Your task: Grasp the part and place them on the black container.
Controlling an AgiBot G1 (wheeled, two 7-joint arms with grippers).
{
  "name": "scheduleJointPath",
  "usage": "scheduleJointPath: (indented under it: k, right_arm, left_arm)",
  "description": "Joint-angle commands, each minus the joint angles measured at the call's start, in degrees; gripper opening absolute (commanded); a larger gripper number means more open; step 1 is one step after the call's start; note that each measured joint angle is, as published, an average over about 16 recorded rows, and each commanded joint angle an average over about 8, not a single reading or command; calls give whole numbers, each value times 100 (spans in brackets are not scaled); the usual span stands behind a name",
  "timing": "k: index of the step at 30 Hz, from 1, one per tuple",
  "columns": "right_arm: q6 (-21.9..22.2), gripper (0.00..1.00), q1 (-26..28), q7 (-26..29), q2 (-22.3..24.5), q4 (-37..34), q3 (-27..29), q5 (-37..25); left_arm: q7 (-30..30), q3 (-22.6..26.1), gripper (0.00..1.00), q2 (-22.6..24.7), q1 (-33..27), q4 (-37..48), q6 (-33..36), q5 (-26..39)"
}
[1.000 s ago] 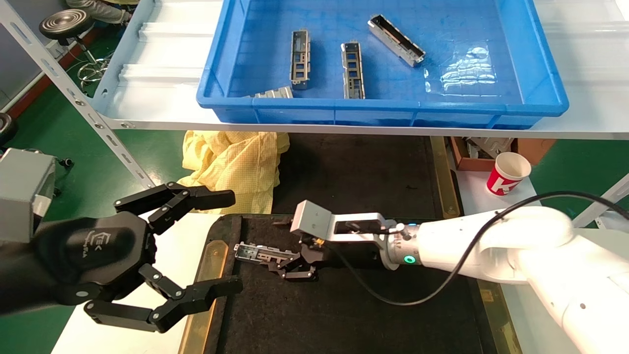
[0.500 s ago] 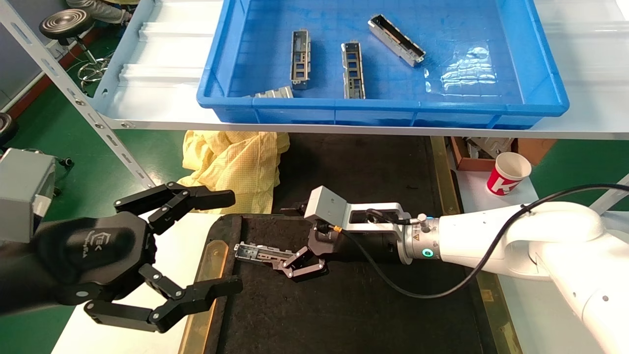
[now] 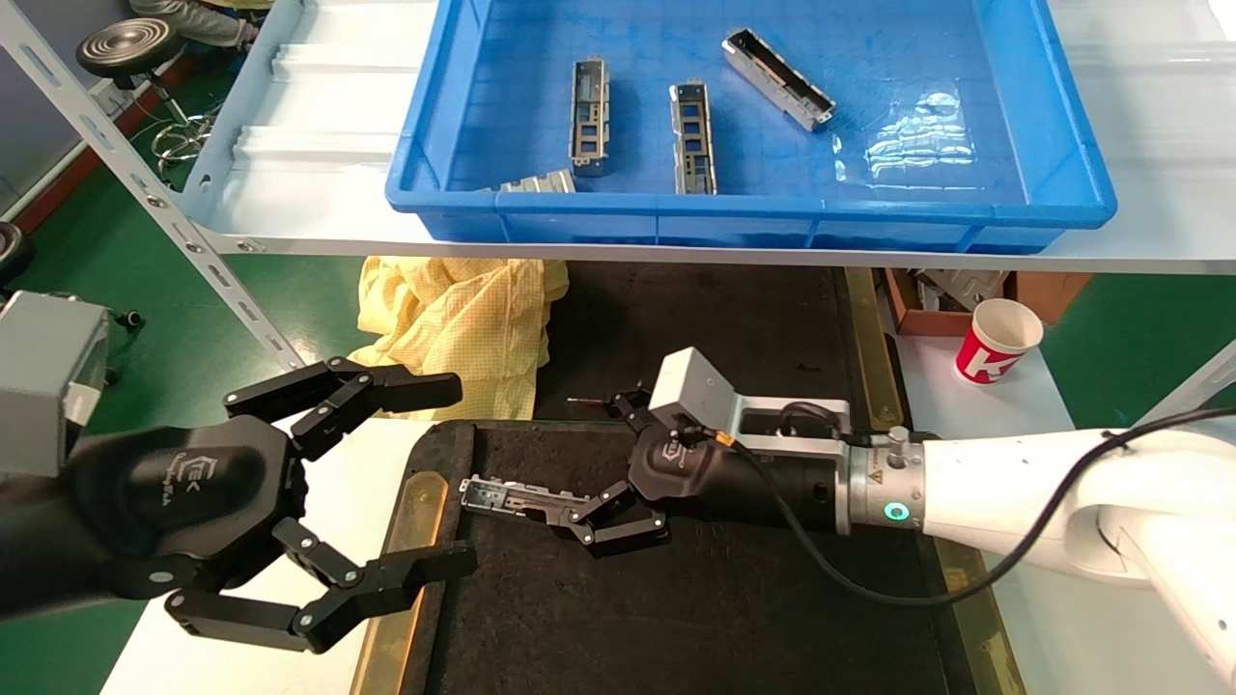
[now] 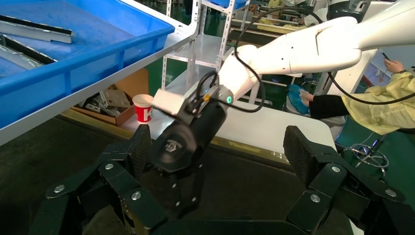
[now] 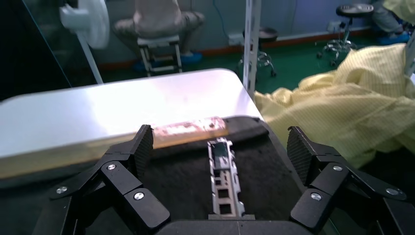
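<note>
Part (image 3: 512,498) laid flat on black container (image 3: 695,618), near its left edge; right gripper (image 3: 618,473) spread wide, nothing held, release step judged done; next, another part to be fetched; left gripper (image 3: 454,473) parked, fingers apart

We see the silver part (image 3: 517,499) with cut-outs lying flat near the left edge of the black container (image 3: 695,618).
</note>
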Motion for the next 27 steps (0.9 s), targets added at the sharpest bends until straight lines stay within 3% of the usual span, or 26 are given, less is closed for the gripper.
scheduleJointPath:
  k: [1, 27]
  right_arm:
    - [-59, 100, -91, 116, 134, 192, 165, -5]
    - [-818, 100, -1265, 1614, 1874, 2674, 2304, -76]
  left_arm:
    - [0, 0, 100, 0, 0, 0, 0, 0]
    - [0, 0, 100, 0, 0, 0, 0, 0]
